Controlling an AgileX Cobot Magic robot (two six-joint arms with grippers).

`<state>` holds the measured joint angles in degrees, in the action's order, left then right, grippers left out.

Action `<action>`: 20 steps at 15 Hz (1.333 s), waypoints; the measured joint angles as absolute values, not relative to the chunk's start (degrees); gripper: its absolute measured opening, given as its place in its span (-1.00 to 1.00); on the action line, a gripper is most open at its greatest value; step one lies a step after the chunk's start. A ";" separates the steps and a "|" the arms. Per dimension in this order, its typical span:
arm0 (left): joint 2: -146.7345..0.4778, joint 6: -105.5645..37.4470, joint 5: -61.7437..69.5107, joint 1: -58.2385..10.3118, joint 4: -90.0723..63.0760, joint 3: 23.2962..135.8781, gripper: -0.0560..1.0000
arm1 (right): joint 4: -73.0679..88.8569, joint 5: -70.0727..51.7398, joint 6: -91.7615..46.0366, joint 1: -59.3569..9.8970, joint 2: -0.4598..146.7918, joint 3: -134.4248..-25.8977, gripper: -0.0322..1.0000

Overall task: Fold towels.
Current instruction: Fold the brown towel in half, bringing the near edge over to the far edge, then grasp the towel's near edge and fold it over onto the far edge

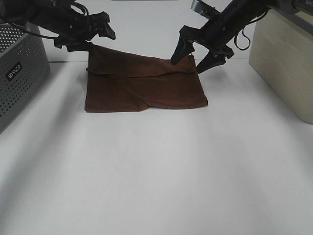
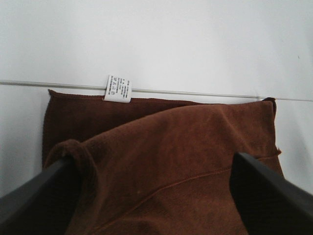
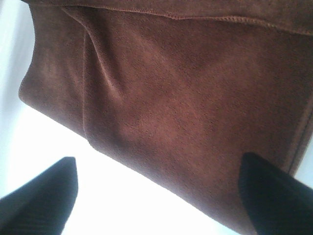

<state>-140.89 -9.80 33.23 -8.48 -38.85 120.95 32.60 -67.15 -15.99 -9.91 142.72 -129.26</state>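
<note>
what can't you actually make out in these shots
Tag print: left wrist view, too small to read.
Towel lower layers: exterior high view, covered by its folded-over top layer.
Grey basket contents: exterior high view, hidden by its wall, and cut off by the left edge.
Beige box: exterior high view, cut off by the right edge.

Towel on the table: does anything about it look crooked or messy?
Yes. The brown towel is folded unevenly: the top layer lies askew, its edge slants across, and the near edge is stepped instead of straight. One far corner is bunched up.
</note>
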 joint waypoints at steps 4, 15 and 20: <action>-140.43 -3.84 41.42 -8.48 -24.87 121.07 0.60 | 29.97 -68.53 -12.89 -9.91 142.72 -129.26 0.68; -143.12 3.44 55.18 -8.48 -19.42 120.95 0.60 | 22.52 -69.56 -9.28 -9.91 145.07 -129.32 0.68; -143.87 5.21 57.24 -8.48 -19.42 120.95 0.60 | 22.57 -69.56 -9.28 -9.91 148.11 -129.32 0.68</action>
